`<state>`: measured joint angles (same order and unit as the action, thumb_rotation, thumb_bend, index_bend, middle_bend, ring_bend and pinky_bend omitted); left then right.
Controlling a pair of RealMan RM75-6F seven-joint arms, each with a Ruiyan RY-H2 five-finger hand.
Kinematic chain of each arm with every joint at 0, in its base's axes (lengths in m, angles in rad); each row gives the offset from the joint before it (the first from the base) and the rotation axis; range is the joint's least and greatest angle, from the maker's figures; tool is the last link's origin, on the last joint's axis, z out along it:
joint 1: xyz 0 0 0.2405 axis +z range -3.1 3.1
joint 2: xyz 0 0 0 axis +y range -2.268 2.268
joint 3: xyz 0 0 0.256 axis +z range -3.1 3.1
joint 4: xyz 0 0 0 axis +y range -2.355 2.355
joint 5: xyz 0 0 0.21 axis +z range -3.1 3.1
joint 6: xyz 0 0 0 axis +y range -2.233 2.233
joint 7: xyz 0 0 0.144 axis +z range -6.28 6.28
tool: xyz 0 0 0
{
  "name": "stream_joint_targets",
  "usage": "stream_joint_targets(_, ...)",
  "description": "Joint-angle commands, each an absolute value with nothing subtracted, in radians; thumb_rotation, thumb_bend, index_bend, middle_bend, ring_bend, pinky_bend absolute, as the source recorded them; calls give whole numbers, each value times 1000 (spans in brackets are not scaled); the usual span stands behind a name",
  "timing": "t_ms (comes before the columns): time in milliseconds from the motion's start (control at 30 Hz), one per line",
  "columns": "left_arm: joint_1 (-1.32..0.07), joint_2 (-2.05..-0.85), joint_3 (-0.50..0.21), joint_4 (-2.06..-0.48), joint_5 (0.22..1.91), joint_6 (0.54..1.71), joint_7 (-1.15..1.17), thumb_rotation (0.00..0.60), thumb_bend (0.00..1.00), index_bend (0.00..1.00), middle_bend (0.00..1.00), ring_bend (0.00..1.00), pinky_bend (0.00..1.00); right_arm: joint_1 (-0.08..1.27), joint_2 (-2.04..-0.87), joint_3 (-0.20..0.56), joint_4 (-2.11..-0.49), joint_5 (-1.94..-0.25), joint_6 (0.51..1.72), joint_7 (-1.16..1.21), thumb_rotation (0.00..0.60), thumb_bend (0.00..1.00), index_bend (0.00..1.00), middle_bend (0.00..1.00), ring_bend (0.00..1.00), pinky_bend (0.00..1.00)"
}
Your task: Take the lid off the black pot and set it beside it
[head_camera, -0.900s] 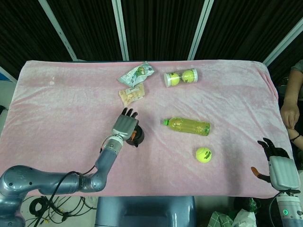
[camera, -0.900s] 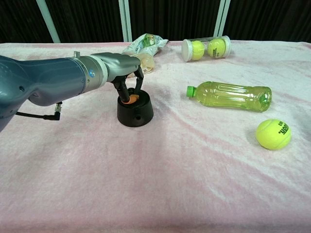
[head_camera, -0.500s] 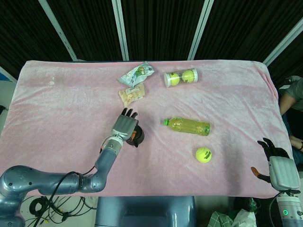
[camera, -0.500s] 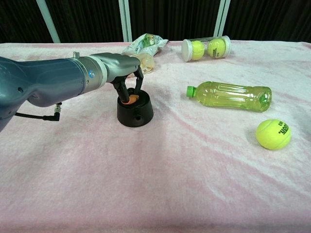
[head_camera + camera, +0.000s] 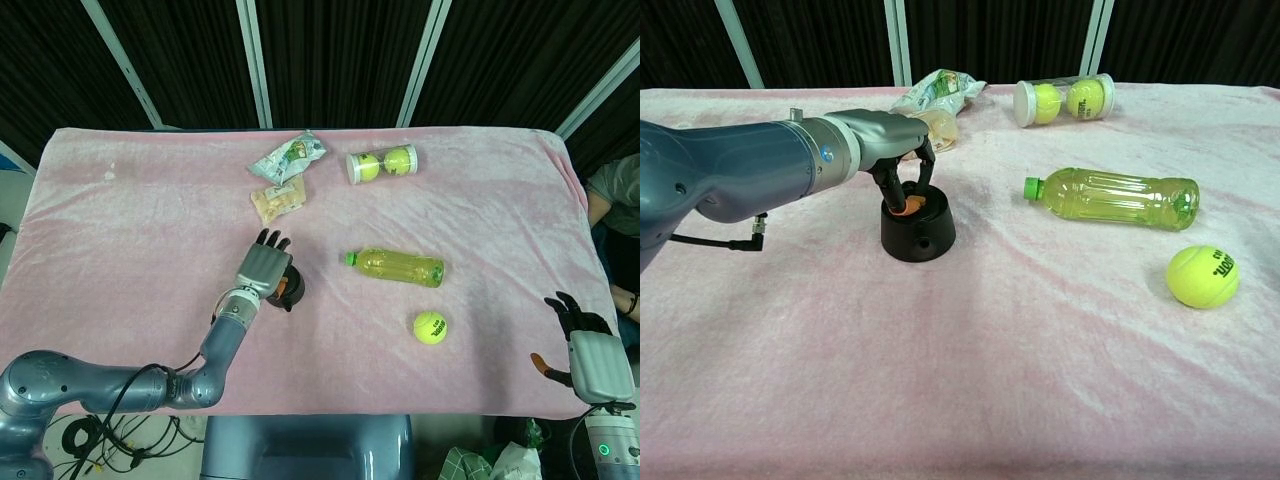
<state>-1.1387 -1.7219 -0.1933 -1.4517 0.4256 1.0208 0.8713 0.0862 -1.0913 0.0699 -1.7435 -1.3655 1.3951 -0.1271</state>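
The small black pot stands on the pink cloth left of centre, also seen in the head view. Its black lid sits in the pot's mouth. My left hand reaches over the pot from the left, and its dark fingertips come down on either side of the lid and pinch it. In the head view the left hand covers part of the pot. My right hand hangs off the table's near right corner, fingers apart, holding nothing.
A green bottle lies to the right of the pot, with a tennis ball nearer me. A clear tube of tennis balls and two snack packets lie at the back. A person stands at the right edge.
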Motion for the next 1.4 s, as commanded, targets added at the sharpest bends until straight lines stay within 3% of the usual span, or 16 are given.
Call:
stream_joint_targets(33,-1139,-1722,-194,-1452,428,1023,872,600,385,557,141,0,0,87,-1092,69,-1742,-1367,1394,-128,600,122,193,121,286,225)
stream_joint_targets(400,-1139,-1723,-197,-1451,438,1015,864,600,386,569,140,0,0,86,-1092,71,-1743,-1366,1397,-125,600,122,193,121,285,225)
stream_joint_targets(967,-1116,-1665,-234,-1539,504,1037,793,600,474,615,163,0,0,85,-1092,71,-1744,-1363,1397,-121,600,122,193,121,286,225)
stream_joint_targets(1167,-1094,-1600,-269,-1611,529,1077,758,600,483,617,165,0,0,85,-1090,72,-1744,-1361,1396,-117,600,122,193,121,286,225)
stream_joint_targets(1400,-1020,-1443,-223,-1728,531,1131,766,600,483,620,164,0,0,86,-1089,72,-1743,-1362,1394,-118,600,122,193,121,286,225)
